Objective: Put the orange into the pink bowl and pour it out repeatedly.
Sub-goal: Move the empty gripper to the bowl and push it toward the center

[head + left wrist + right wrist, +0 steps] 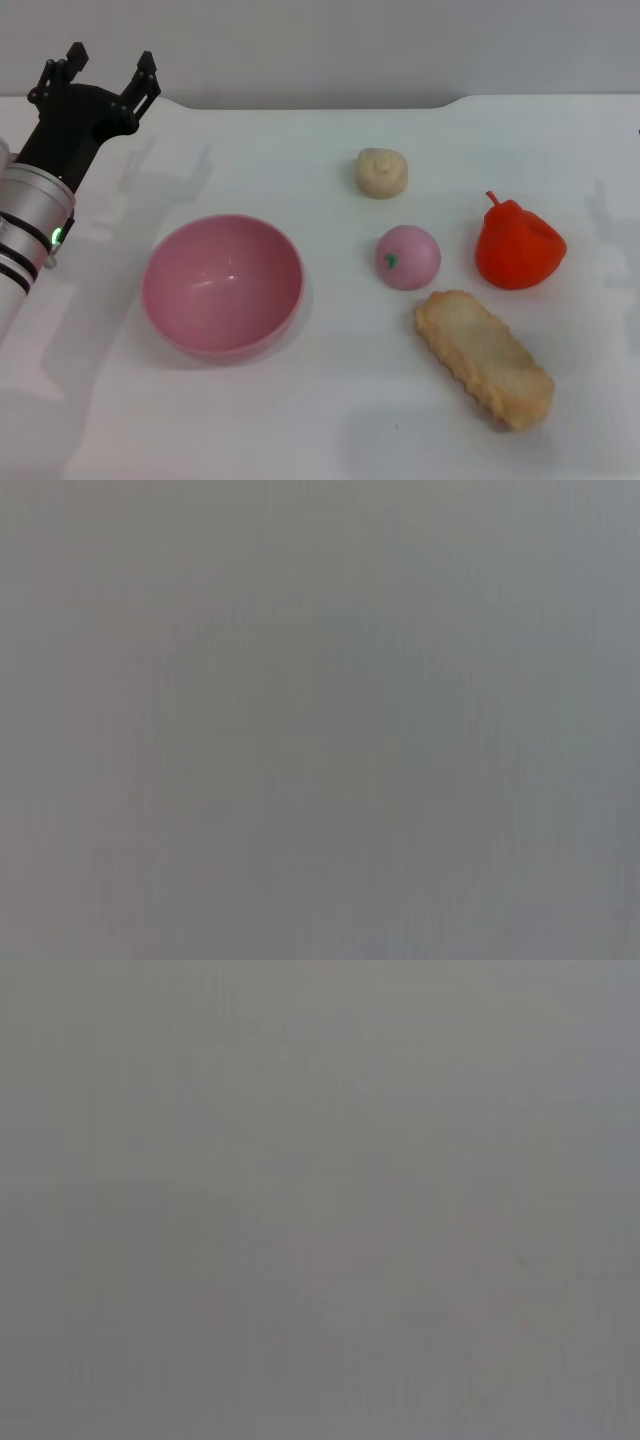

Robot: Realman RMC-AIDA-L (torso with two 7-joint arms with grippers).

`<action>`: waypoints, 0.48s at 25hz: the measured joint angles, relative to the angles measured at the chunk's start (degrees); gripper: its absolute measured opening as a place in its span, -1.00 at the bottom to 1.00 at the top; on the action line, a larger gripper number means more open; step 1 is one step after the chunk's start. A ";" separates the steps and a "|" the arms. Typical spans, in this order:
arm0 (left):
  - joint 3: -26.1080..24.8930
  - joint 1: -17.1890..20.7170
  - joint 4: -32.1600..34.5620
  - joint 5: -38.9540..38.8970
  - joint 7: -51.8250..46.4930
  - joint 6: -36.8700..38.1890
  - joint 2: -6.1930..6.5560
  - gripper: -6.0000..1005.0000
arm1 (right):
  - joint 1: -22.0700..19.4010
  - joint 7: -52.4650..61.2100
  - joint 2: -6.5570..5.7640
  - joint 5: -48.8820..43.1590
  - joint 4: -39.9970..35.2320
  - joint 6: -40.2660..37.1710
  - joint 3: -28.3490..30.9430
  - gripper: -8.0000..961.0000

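- The white worktop [300, 430] carries everything; both my wrist views show only blank grey, so I judge from the head view alone.
- The pink bowl [222, 286] sits upright and empty at the near left.
- A breaded cutlet [483, 358] lies near right, clear of the bowl.
- The orange [518, 247] rests on the worktop at the right, well apart from the bowl, untouched. I judge the first step has not begun.
- A pink ball [407, 257] lies between bowl and orange; a beige bun [382, 172] sits farther back.
- My left gripper [97, 72] hovers at the far left, jaws spread, holding nothing.
- My right gripper is out of sight; next it must likely reach the orange and close around it.
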 joint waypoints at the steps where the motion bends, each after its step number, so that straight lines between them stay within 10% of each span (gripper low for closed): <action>1: 0.00 0.00 0.00 -0.01 0.00 0.00 0.00 0.65 | 0.01 0.00 0.00 0.00 0.02 0.00 0.01 0.72; 12: 0.23 -0.01 0.15 0.15 -0.46 0.00 0.01 0.63 | -0.06 0.00 0.00 0.00 0.09 0.00 0.01 0.72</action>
